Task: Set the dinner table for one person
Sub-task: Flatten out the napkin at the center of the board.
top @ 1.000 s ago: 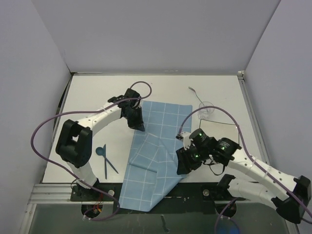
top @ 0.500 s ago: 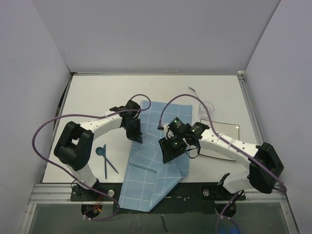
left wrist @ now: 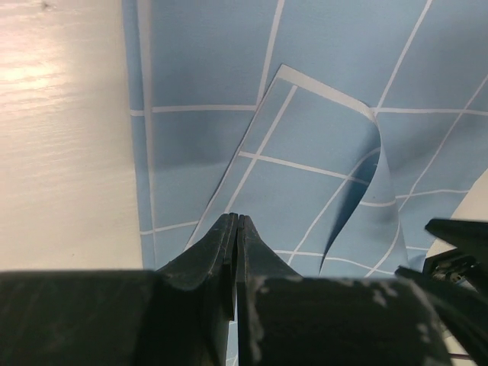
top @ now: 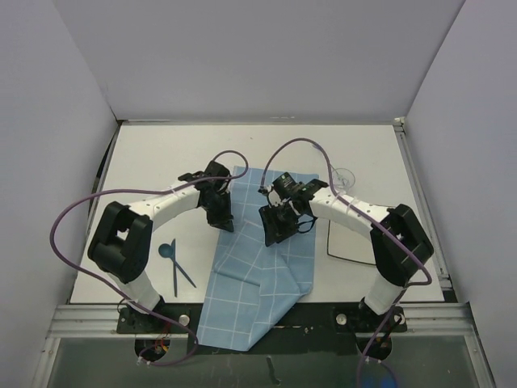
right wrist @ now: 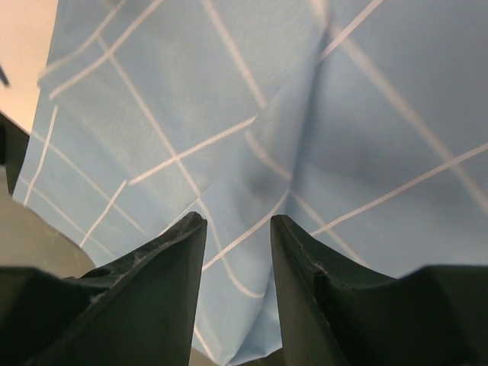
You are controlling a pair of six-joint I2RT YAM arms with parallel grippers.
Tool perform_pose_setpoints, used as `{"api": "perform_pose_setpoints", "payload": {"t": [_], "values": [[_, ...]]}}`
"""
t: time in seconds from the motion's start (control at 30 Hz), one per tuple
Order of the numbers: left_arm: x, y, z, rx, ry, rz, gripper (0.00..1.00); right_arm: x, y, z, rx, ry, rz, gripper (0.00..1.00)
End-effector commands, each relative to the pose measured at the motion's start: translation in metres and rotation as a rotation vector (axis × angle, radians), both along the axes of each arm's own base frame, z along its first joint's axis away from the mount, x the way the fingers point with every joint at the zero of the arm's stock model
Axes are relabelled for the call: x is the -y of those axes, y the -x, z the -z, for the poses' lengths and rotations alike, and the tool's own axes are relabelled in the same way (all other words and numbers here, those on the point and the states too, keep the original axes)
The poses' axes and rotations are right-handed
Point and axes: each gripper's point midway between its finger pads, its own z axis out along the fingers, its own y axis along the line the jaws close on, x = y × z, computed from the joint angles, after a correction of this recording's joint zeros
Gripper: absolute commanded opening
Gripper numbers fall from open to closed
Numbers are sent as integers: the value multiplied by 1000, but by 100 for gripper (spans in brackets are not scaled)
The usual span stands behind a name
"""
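A blue cloth mat [top: 252, 271] with a white grid lies rumpled on the white dinner table [top: 161, 158], and its near end hangs over the front edge. My left gripper [top: 224, 220] is at the mat's left edge. In the left wrist view it [left wrist: 235, 221] is shut on nothing, above a folded flap of the mat [left wrist: 305, 152]. My right gripper [top: 272, 233] hovers over the mat's middle. In the right wrist view it [right wrist: 236, 225] is open, with the fingers either side of a crease in the mat [right wrist: 366, 114].
A blue spoon [top: 169, 252] and a blue knife [top: 184, 273] lie at the front left. A clear glass [top: 343, 179] and a clear fork [top: 321, 151] stand at the back right. A flat white square plate [top: 354, 240] lies right of the mat. A black rail [top: 323, 311] runs along the front edge.
My right gripper has swung from the mat's front right corner up and left to its middle. My left gripper has shifted slightly left and nearer.
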Motion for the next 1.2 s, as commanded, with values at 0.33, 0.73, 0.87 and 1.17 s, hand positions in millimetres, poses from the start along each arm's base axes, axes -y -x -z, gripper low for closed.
{"api": "perform_pose_setpoints", "payload": {"t": [0.33, 0.73, 0.87, 1.17], "values": [[-10, -35, -39, 98, 79, -28, 0, -15, -33, 5, -21, -97, 19, 39], [-14, -36, -40, 92, 91, -36, 0, -12, -25, 20, -52, -87, 23, 39], [-18, -36, -37, 85, 87, -48, 0, -20, -25, 23, -65, -101, 17, 30], [-26, -39, -38, 90, 90, -58, 0, -30, -21, 25, -70, -106, -8, 28]]}}
